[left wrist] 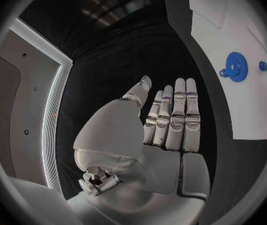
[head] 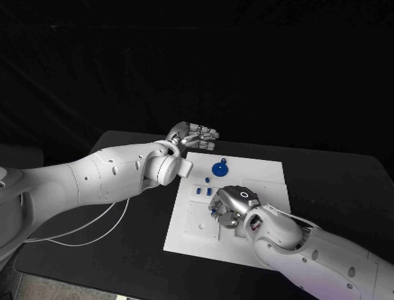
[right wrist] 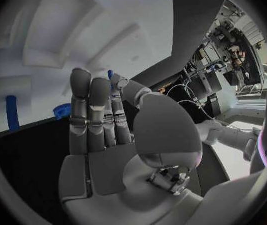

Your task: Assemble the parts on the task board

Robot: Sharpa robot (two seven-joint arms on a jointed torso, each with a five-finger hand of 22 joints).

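black table (head: pixel 341 181), white task board (head: pixel 264 178), right hand (head: pixel 233 205) over it, left hand (head: pixel 194 136) beside

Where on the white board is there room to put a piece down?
The board is bare at its far right corner, right of the blue gear. Its near left corner is bare too. The middle is crowded: small blue parts and the right hand sit there.

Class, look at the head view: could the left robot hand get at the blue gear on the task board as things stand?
Probably yes. The left robot hand hovers empty beside the board's far corner, and the blue gear lies uncovered nearby; the right robot hand is lower down the task board.
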